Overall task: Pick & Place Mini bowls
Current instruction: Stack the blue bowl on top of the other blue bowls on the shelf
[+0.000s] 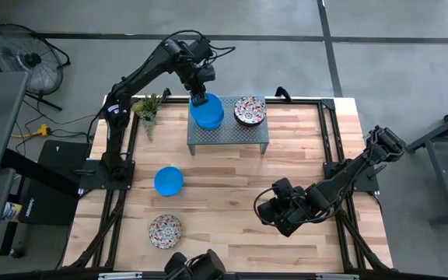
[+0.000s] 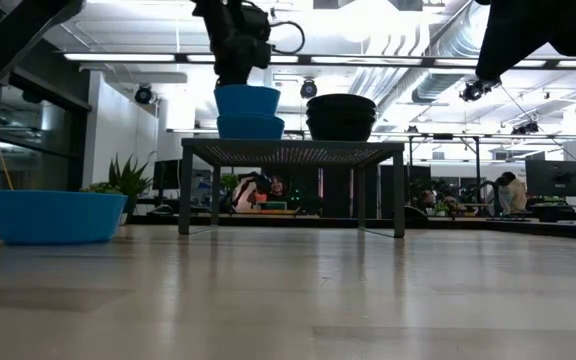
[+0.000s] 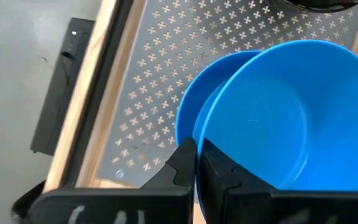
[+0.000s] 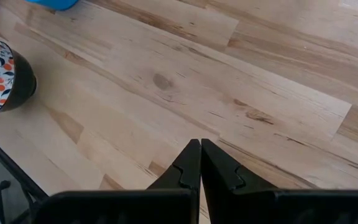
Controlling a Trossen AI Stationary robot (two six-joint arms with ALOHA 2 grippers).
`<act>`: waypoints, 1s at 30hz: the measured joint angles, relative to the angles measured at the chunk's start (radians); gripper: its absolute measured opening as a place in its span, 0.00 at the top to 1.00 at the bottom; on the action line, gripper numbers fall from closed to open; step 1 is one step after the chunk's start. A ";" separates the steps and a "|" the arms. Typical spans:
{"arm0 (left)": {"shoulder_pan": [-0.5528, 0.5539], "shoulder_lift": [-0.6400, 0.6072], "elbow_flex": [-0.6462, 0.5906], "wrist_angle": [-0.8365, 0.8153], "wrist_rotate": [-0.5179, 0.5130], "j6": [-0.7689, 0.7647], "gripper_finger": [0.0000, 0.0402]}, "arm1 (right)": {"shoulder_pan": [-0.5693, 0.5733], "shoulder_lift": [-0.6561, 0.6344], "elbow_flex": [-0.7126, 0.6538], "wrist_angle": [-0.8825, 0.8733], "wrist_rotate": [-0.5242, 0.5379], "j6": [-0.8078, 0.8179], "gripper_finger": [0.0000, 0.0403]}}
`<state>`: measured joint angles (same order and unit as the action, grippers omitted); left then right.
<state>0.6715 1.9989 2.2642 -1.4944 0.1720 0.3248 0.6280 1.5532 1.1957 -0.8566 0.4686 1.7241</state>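
- Left claw (image 1: 200,96), upper centre of the high view, clenched on the rim of a plain bright blue round mini bowl (image 3: 272,118), nested in a second blue bowl (image 2: 249,126) on the perforated grey metal stand (image 1: 228,132).
- Bowl appears light, rigid and smooth; its thin rim looks the best hold.
- Right claw (image 4: 200,163), lower right, clenched empty above the wooden surface (image 1: 232,187).

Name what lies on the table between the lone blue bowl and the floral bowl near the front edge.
Nothing: in the high view, only bare wood separates the blue bowl from the floral bowl.
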 joint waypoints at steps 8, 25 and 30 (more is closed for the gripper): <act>-0.004 0.034 -0.001 -0.017 -0.022 0.018 1.00 | 0.000 0.000 0.000 0.000 -0.002 0.001 1.00; -0.004 0.051 -0.003 -0.008 0.014 0.061 1.00 | 0.000 0.000 0.000 0.001 -0.004 0.003 1.00; -0.004 0.050 -0.002 0.008 -0.002 0.063 0.99 | 0.000 0.000 0.000 0.001 -0.006 0.003 1.00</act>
<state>0.6674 2.0487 2.2623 -1.4860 0.1696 0.3878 0.6277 1.5532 1.1957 -0.8555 0.4629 1.7275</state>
